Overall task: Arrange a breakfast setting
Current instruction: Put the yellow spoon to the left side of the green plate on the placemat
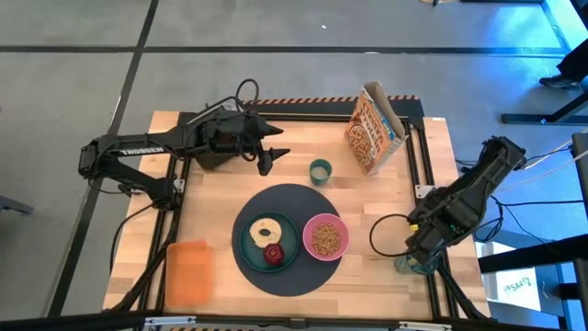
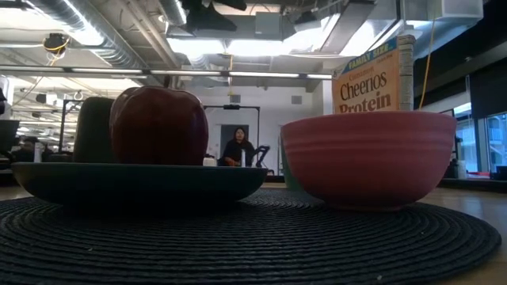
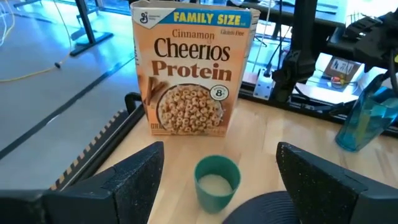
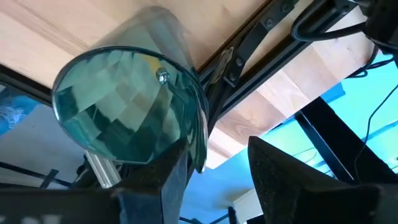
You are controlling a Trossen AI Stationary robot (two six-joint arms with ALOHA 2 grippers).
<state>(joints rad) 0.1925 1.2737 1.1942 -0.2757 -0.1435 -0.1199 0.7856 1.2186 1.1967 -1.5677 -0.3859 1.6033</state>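
A dark grey round mat point(image 1: 276, 276) lies at the table's middle front. On it stand a teal plate point(image 1: 248, 241) with a bagel half point(image 1: 267, 228) and a dark red fruit point(image 1: 274, 255), and a pink bowl point(image 1: 325, 236) of cereal. A small green cup point(image 1: 320, 170) with white liquid stands on the wood beyond the mat. My left gripper point(image 1: 273, 158) is open, just left of the cup, which shows ahead between its fingers in the left wrist view point(image 3: 216, 180). My right gripper point(image 1: 415, 253) is open at the table's right front corner. No spoon is in view. My right gripper: one finger point(image 4: 177, 174) stands right beside a translucent teal glass point(image 4: 124, 112). I cannot tell whether it touches the glass. The glass's rim is between the fingers.
A Cheerios Protein box point(image 1: 374, 129) stands at the far right, beyond the cup point(image 3: 189, 68). An orange flat object point(image 1: 188, 271) lies at the front left. The teal glass point(image 1: 408, 267) stands at the table's right front edge by the black frame.
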